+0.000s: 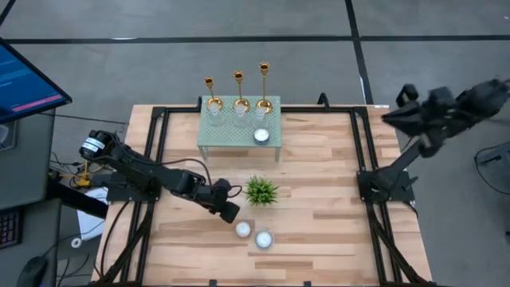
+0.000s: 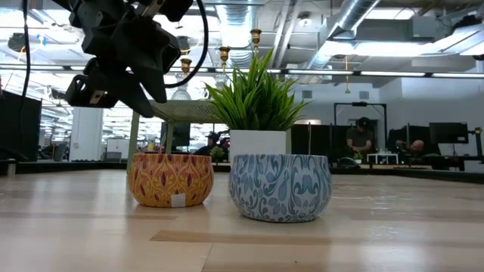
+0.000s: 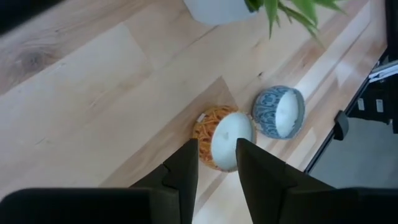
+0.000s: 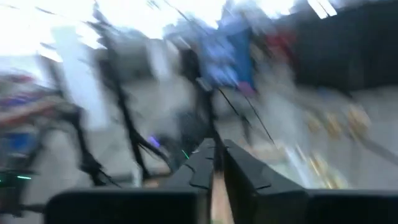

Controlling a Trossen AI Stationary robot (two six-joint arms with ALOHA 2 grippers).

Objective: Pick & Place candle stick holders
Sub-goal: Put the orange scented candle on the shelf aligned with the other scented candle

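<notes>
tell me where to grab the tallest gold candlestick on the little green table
Grip the tallest candlestick at its thin stem, above the flared base, coming from its open right side: the middle candlestick stands close on its other side. It stands upright on the green table.

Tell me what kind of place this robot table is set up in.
Probably an open-plan lab or industrial office. The low view shows exposed ceiling ducts, and people sitting at desks behind the wooden table. From above, a computer monitor stands beside it on a grey concrete floor.
</notes>
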